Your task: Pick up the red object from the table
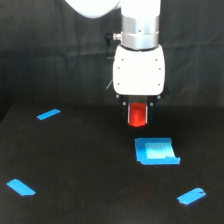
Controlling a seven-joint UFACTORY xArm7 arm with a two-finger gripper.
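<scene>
The red object (137, 116), a short upright red-orange cylinder, sits directly under the white gripper body in the exterior view. My gripper (138, 113) points straight down, with its dark fingers close against both sides of the cylinder, shut on it. The fingertips blend into the black background. The cylinder's lower edge is just behind the blue square patch (156, 151) on the black table (85, 165). Whether the cylinder touches the table or hangs slightly above it cannot be told.
Blue tape strips lie on the table at the exterior view's far left (48, 114), front left (21, 187) and front right (191, 196). A dark cloth backdrop (50, 50) hangs behind the table.
</scene>
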